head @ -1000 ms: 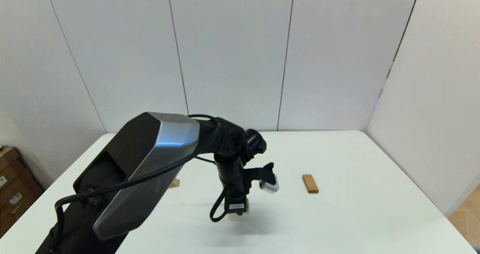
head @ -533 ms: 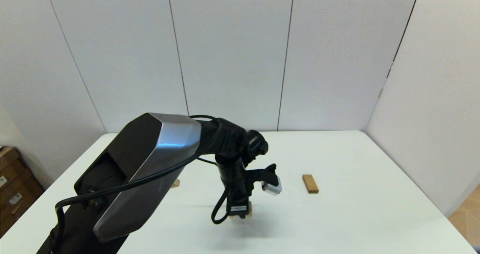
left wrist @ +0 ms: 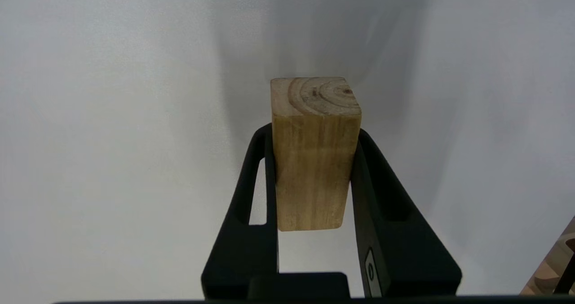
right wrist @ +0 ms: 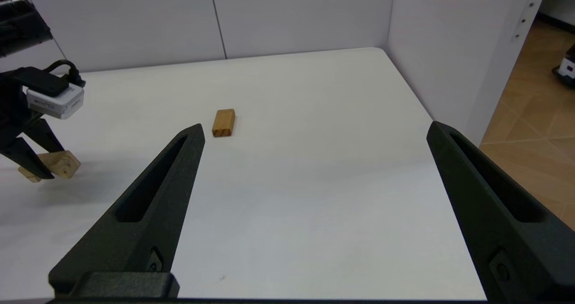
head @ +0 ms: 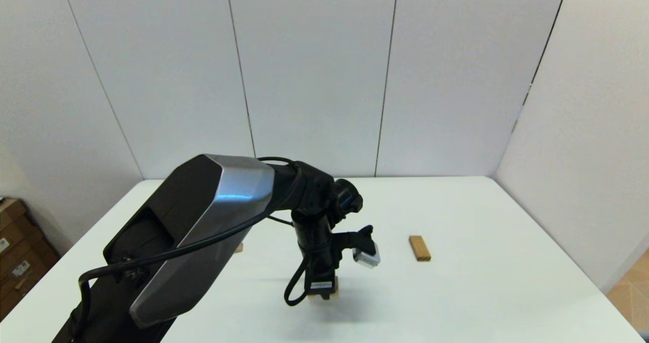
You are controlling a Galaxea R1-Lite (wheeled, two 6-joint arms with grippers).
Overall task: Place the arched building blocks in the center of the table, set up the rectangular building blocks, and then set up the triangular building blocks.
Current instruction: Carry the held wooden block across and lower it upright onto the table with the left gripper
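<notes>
White bench [head: 456, 292] carries the arched block [left wrist: 314, 151] near its middle, gripped in the left gripper's [head: 320, 291] jaws and seemingly not yet released, so the rectangular block [head: 419, 248] toward the right edge, the triangular block [head: 238, 247] toward the left edge, and the open-jawed right gripper [right wrist: 314, 160] wait.

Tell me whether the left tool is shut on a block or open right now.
Shut on the arched block: the left tool has a finger pressed against each side of it, low over the table.
</notes>
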